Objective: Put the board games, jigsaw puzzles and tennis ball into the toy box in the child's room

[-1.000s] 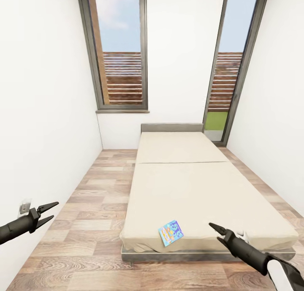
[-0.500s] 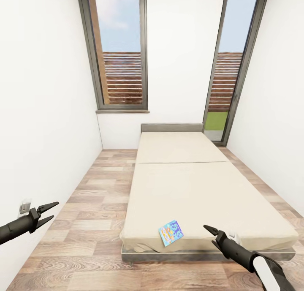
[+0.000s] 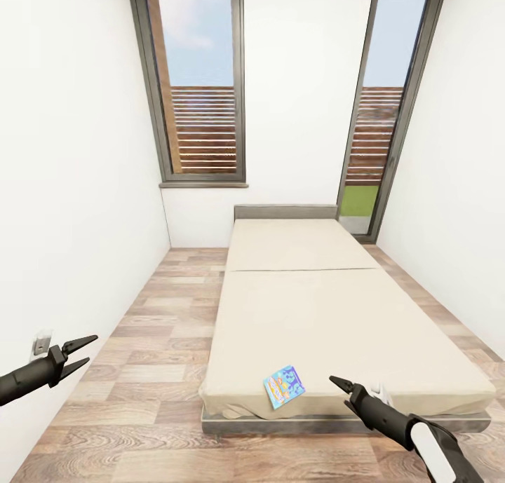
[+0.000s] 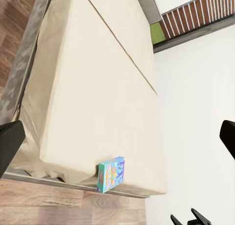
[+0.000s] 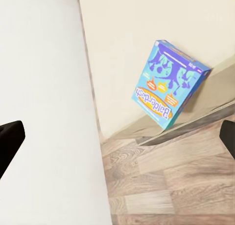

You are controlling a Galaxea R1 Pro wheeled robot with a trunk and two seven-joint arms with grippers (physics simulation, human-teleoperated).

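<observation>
board game (image 3: 283, 385) lies flat at the foot edge of the bed (image 3: 337, 315), easy reach from the floor. right gripper (image 3: 339, 387) released, just beside the game, lining up. left gripper (image 3: 83, 350) released, idle, well apart.

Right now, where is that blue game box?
The game box lies flat on the bed, near its foot edge, just left of the right gripper in the head view.

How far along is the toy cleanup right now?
Nothing shows as finished. One board game lies flat at the bed's near edge, untouched. The right gripper hovers beside it, jaws open and empty; the left gripper is open too. Picking it up and boxing it remain.
</observation>
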